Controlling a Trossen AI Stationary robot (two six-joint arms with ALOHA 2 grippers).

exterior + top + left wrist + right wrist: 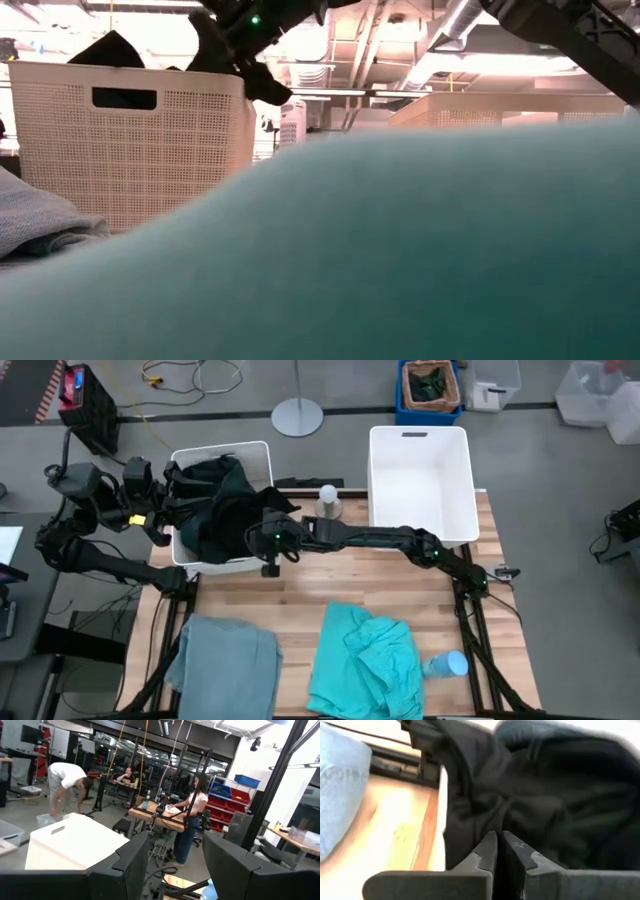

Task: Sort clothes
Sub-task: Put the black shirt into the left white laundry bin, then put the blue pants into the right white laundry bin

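Observation:
A white bin point(258, 455) at the far left holds a black garment point(205, 470). A dark teal-green garment point(235, 510) lies under it, and the black one drapes over the bin's near right wall. My right gripper point(265, 538) reaches across from the right to that wall, shut on the dark cloth point(470, 795). A dusty grey-blue garment point(225, 665) lies crumpled at the near left. A bright turquoise garment point(365, 660) lies at the near centre and fills the low view point(400, 250). My left gripper point(175, 870) is open and empty, raised over the left part of the bin. My right gripper pinches a fold of the black garment point(492, 822) between its two nearly closed fingers. The fingers come from the table's right, slanting down toward the bin. The rest of the garment lies in and over the bin point(560, 795). How many layers it holds does not show.
A second white bin point(420, 510), empty, stands at the far right. A small bottle point(327, 500) stands between the bins. A light blue cup point(447, 665) lies beside the turquoise garment. Bare wood point(300, 585) lies mid-table. People stand in the room beyond.

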